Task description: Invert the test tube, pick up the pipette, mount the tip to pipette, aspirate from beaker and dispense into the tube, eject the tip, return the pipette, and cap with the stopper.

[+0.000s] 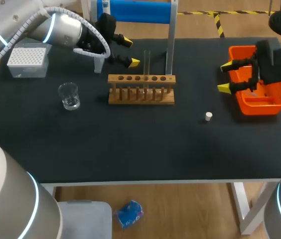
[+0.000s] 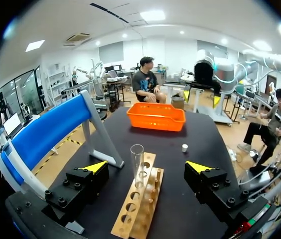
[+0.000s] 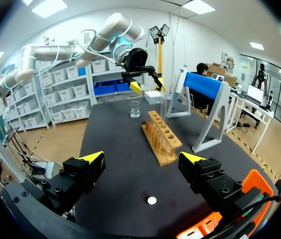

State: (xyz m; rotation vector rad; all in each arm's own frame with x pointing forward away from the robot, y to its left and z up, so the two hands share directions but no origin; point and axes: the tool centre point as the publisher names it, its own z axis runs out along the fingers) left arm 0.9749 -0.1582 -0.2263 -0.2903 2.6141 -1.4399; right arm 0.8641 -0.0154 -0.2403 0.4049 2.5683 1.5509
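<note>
While upright, test tube (image 1: 147, 63) looks clear.

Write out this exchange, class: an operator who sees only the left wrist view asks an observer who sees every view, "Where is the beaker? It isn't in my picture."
Observer: The beaker stands upright on the table, to the robot's left of the wooden rack and apart from it.
Operator: And the tip box? I can't see that either.
Observer: The tip box sits farther back than the beaker, toward the table's far left corner.
</note>
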